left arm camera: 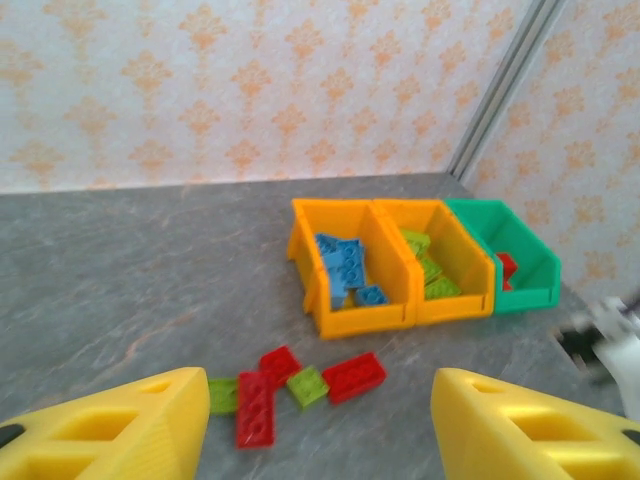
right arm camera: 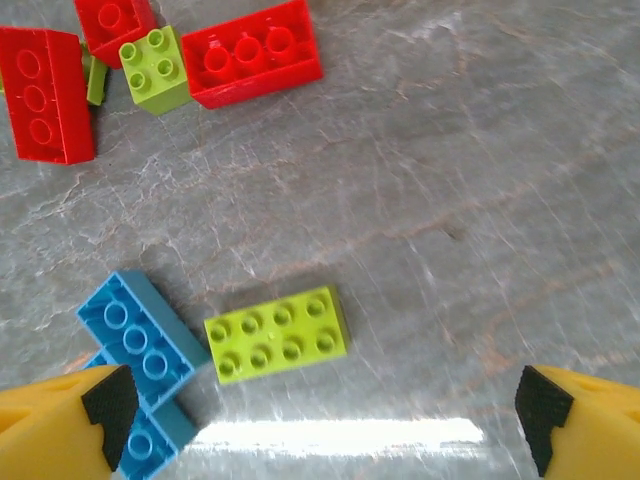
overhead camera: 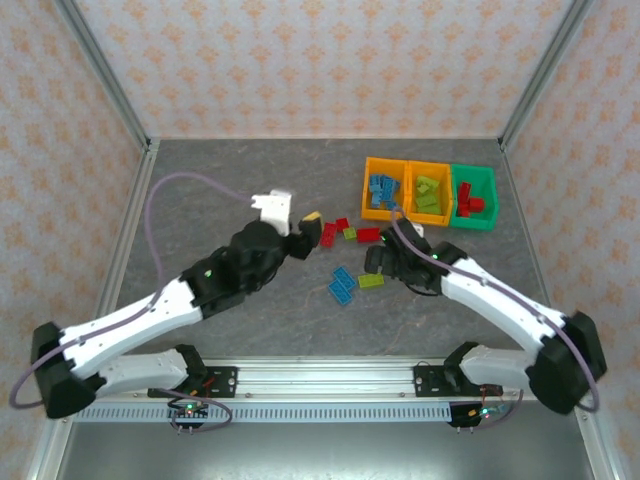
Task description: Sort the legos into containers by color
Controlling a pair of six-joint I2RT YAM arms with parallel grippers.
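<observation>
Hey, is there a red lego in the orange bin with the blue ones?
No, the left orange bin holds only blue legos; the binned red lego sits in the green bin.

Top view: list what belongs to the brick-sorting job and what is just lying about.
Job:
red bricks, lime bricks, blue bricks
left orange bin, middle orange bin, green bin
left gripper, right gripper

Just there:
purple cable
base rail
wallpaper

Red, lime and blue legos [overhead camera: 368, 235] loose just before three joined containers [left arm camera: 365, 320], two orange, one green; others sorted inside
</observation>
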